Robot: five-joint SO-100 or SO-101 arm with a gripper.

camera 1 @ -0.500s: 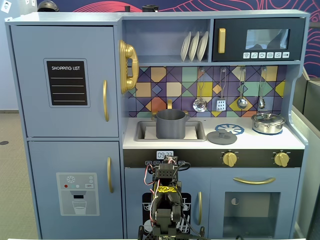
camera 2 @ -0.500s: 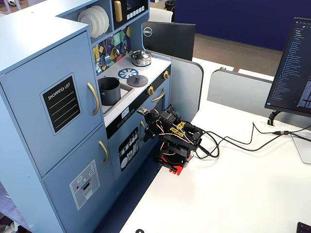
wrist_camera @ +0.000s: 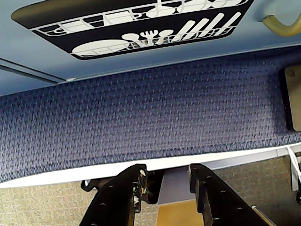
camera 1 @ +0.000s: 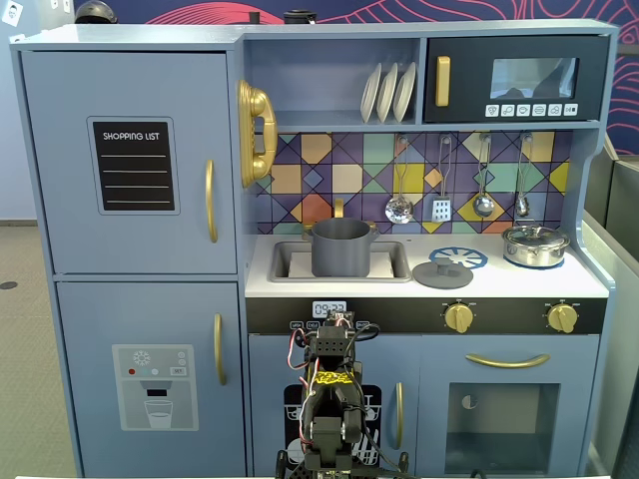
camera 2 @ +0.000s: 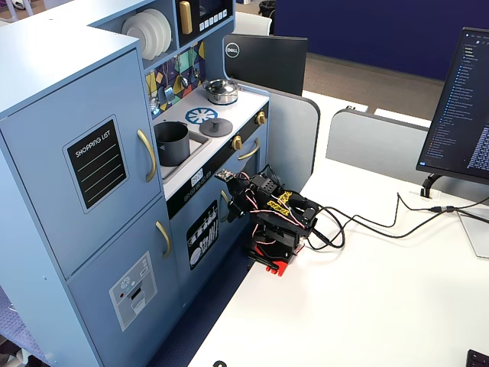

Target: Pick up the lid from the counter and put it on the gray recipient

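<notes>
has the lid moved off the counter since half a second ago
No. In a fixed view the lid lies flat on the counter, just below the blue burner print and right of the gray pot, as before.

One fixed view gives me the toy kitchen point(camera 1: 419, 249) straight on from the front, from well above counter height, with the arm point(camera 1: 329, 399) low in the foreground. Another fixed view looks down from high at the side, farther back, taking in the kitchen point(camera 2: 99, 153), the arm point(camera 2: 275, 222) and the white table point(camera 2: 382, 306). My wrist view sits close, facing the carpet point(wrist_camera: 150, 113) and the kitchen's base.
</notes>
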